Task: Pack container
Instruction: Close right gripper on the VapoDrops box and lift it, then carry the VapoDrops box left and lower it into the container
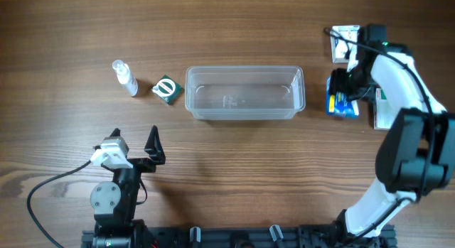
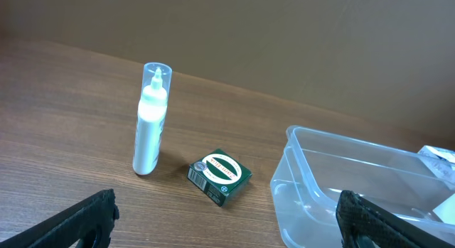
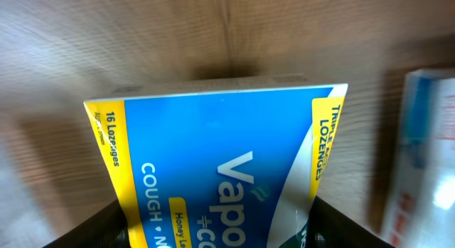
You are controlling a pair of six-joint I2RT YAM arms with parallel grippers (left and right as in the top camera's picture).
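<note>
Lozenge box point(image 3: 220, 170) fills my right wrist view, blue and yellow, with its near end between my two dark fingers point(image 3: 106, 223).

What worries me is the short trip to the container point(image 1: 245, 68). It sits empty mid-table, and the lozenge box point(image 1: 341, 104) hangs just beside its right wall. Travelling low, I would knock the box's leading edge against the rim and shove the light tub along the wood, or twist the box in my grip. I seem to hold only one end, so the free end could also sag or swing if the pinch is weak. A white box point(image 3: 426, 155) lies close on the other side, and a careless sweep of my wrist would nudge it.

My right gripper point(image 1: 343, 92) is clenched on the lozenge box. The jaws are spread about as wide as the box, and each finger lies against a long edge. My left gripper point(image 2: 227, 230) is released, jaws wide apart and touching nothing. Ahead of it stand a bottle point(image 2: 151, 120) and a green box point(image 2: 220, 177), with the container's point(image 2: 298, 177) left end close beside them.
</note>
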